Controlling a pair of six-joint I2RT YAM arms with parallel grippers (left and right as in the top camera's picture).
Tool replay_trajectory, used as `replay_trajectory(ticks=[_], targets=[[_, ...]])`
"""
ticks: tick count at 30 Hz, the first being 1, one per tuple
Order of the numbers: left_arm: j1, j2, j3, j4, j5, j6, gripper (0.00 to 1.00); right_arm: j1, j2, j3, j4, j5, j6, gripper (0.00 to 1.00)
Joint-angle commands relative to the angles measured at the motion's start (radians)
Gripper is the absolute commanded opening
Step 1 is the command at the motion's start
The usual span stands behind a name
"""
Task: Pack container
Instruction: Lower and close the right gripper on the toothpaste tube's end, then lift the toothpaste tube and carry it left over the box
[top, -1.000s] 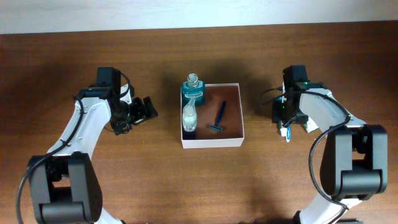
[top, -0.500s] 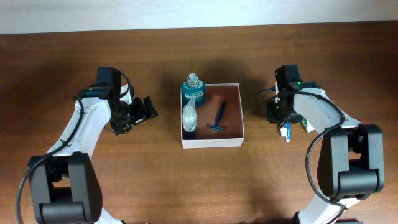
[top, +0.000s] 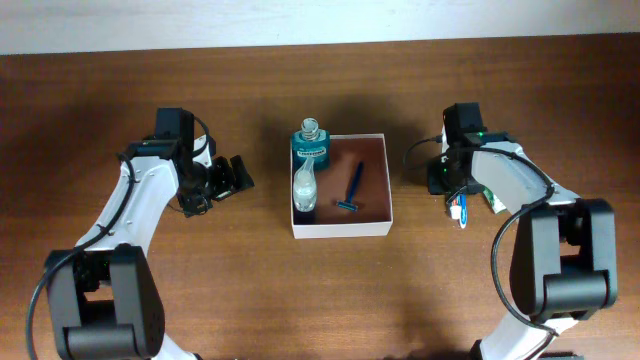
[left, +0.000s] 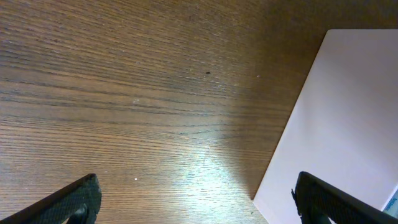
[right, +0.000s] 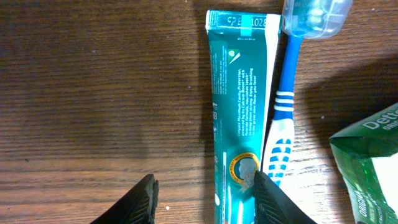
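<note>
The right hand (right: 205, 200) is held low over the brown wooden worktop (right: 93, 93). Its jaws are parted and nothing is clasped between them. One fingertip is seen above the lower end of a teal toothpaste tube (right: 239, 112), which is laid flat. A blue-and-white toothbrush (right: 281, 124) with a capped head is laid right alongside the tube, and a green-and-white packet (right: 370, 162) is seen just beyond it. The left hand (top: 228, 178) is spread wide and empty, to the left of the shallow square white cardboard container (top: 340, 229). The container is set mid-worktop, between the two hands. Inside it, a blue razor (top: 352, 188) and a small clear bottle (top: 304, 187) are laid on the reddish-brown floor. A teal bottle (top: 310, 147) is placed at its far-left corner, the cap past the wall.
</note>
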Motion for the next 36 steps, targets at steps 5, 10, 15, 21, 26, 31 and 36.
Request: replay_trajectory(ticks=[5, 10, 15, 21, 26, 31, 36], targets=[[0.002, 0.009, -0.006, 0.0, 0.0, 0.002, 0.99, 0.005, 0.034, -0.013, 0.006, -0.013, 0.008, 0.43], [0.002, 0.009, -0.006, 0.0, 0.0, 0.001, 0.99, 0.005, 0.036, -0.036, 0.024, -0.013, 0.008, 0.43], [0.002, 0.009, -0.006, 0.0, 0.0, 0.002, 0.99, 0.005, 0.037, -0.04, 0.028, -0.012, 0.032, 0.39], [0.002, 0.009, -0.006, 0.0, 0.0, 0.002, 0.99, 0.005, 0.037, -0.041, 0.029, -0.009, 0.095, 0.24], [0.002, 0.009, -0.006, 0.0, 0.0, 0.002, 0.99, 0.005, 0.037, -0.04, 0.021, -0.009, 0.095, 0.18], [0.002, 0.009, -0.006, 0.0, 0.0, 0.002, 0.99, 0.005, 0.024, -0.03, 0.005, -0.002, 0.094, 0.08], [0.002, 0.009, -0.006, 0.0, 0.0, 0.001, 0.99, 0.005, -0.003, 0.012, -0.039, -0.003, 0.091, 0.07]])
